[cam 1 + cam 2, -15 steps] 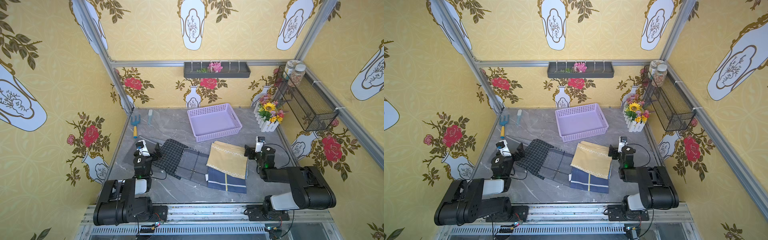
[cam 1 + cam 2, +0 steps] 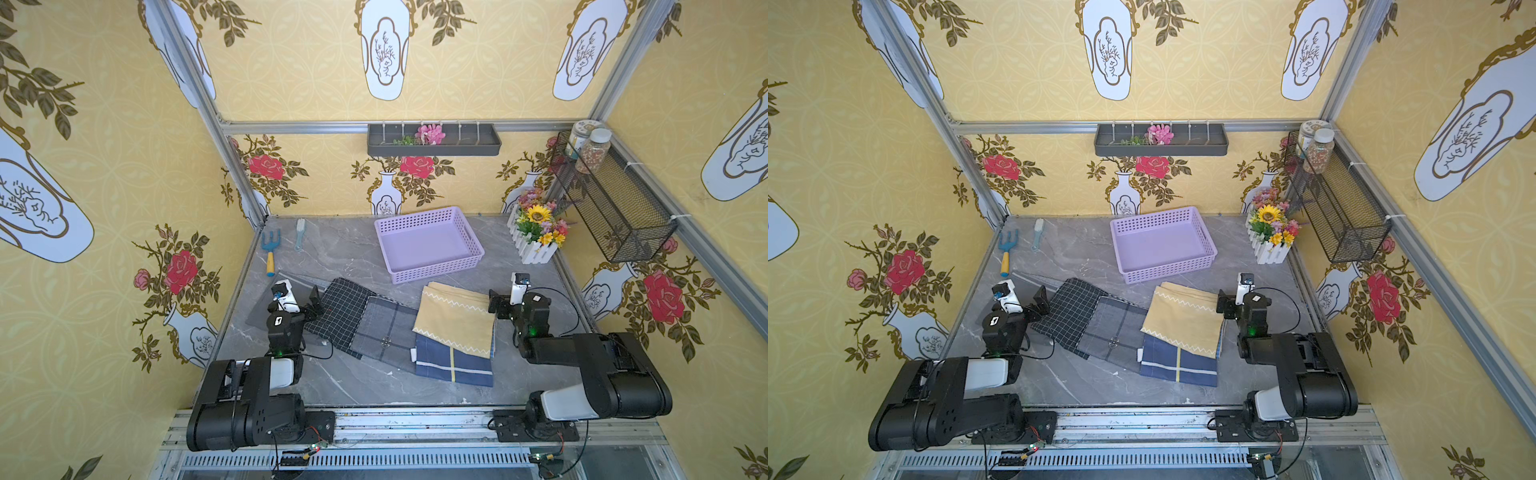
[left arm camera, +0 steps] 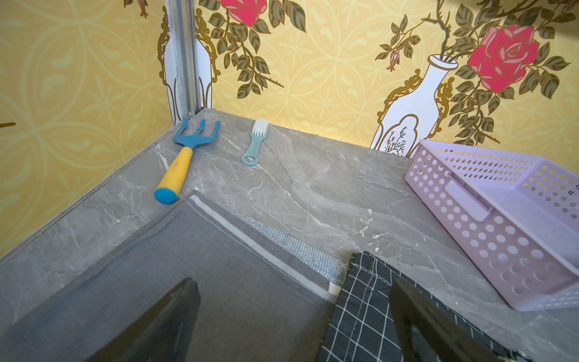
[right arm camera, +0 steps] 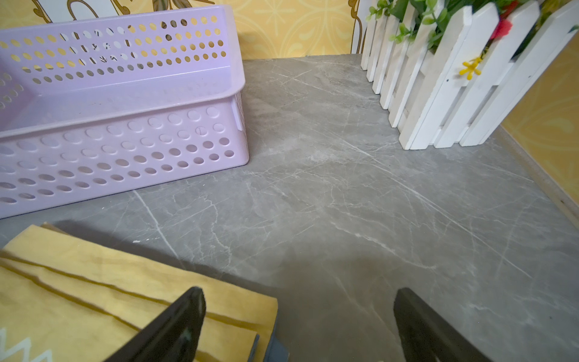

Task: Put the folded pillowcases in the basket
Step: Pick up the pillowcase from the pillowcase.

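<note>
Basket [image 2: 432, 274] [image 2: 1167, 270]: lavender with perforated walls, standing rear of centre on the grey marbled bench [image 2: 353, 386].

All five folded pillowcases lie on the bench in front of the basket, outside it.
- The yellow pillowcase [image 2: 455, 320] [image 2: 1183, 318], with white zigzag trim, is nearest the basket's front wall, close to it but apart.
- It overlaps a navy pillowcase [image 2: 453, 365] that lies nearer the bench's front edge.
- To their left is a grey plaid pillowcase [image 2: 384, 332], overlapping a black checked pillowcase [image 2: 343, 311].
- At the far left is a plain grey pillowcase [image 3: 219, 282].
- Which of the five the task means cannot be settled from these views.

Left arm: folded low at the front left corner.
- The left hand [image 2: 309, 305] [image 3: 293, 282] points nearly level over the join of the plain grey and black checked pieces.
- Its jaws are spread wide, one finger above each cloth, with nothing between them. They are clear of the cloth.

Right arm: folded low at the front right.
- The right hand [image 2: 496, 305] [image 4: 297, 291] sits at the yellow pillowcase's right edge.
- Its jaws are spread wide, one finger over the yellow corner and the other over bare bench. It holds nothing.

Surroundings:
- Rear left of the bench: a blue rake [image 2: 270, 253] and a small brush [image 2: 299, 235].
- Rear right: a white picket planter [image 2: 536, 249].
- Right wall: a black wire rack [image 2: 615, 208].
</note>
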